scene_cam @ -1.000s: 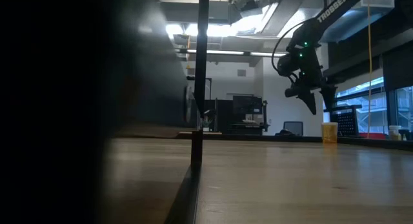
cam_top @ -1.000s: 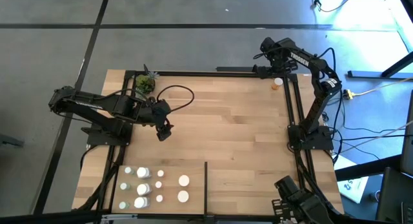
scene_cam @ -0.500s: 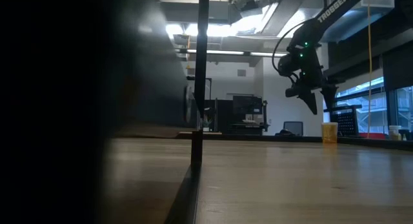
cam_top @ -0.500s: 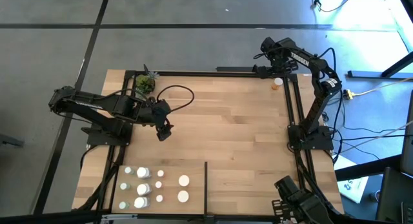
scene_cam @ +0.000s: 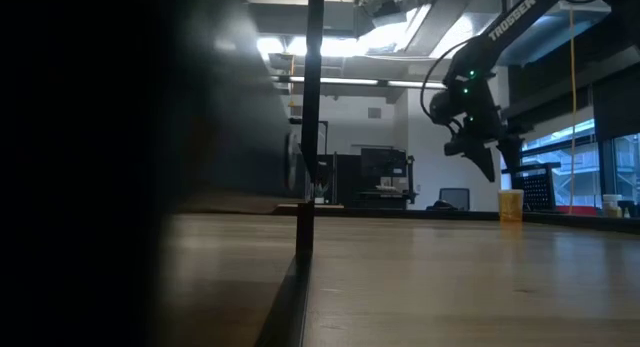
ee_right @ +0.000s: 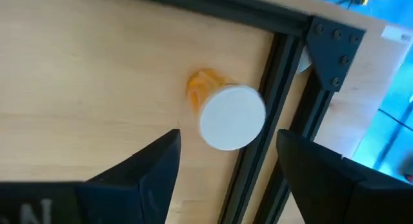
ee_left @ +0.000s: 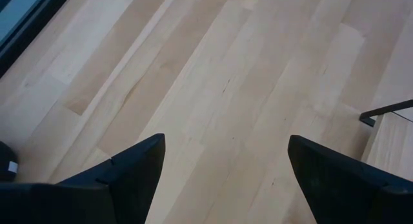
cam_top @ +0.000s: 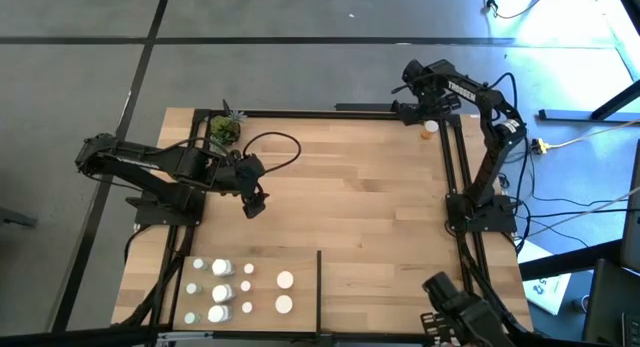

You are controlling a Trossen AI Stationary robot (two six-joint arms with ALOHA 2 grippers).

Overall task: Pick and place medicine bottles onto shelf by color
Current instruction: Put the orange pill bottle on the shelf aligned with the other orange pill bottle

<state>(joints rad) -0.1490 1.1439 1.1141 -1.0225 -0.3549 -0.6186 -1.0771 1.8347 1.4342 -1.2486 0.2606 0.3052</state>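
High view is showing the right gripper (cam_top: 424, 103) hanging at the table's far right corner, almost over the orange bottle (cam_top: 430, 129), which is standing upright just beside the black frame bar (cam_top: 448, 157). The step in hand looks like the reach for that bottle; the other medicine bottles (cam_top: 222, 291) are already sitting in rows on the shelf (cam_top: 300, 187) at the near left, beside the divider strip (cam_top: 319, 287). In the right wrist view the fingers (ee_right: 135, 179) are standing apart and empty, the bottle's white cap (ee_right: 232, 117) lying ahead between them. Next I judge a straight descent is needed (the bar is leaving little room on one side). Meanwhile the left gripper (cam_top: 254, 205) is waiting over bare planks left of centre, fingers apart, holding nothing.
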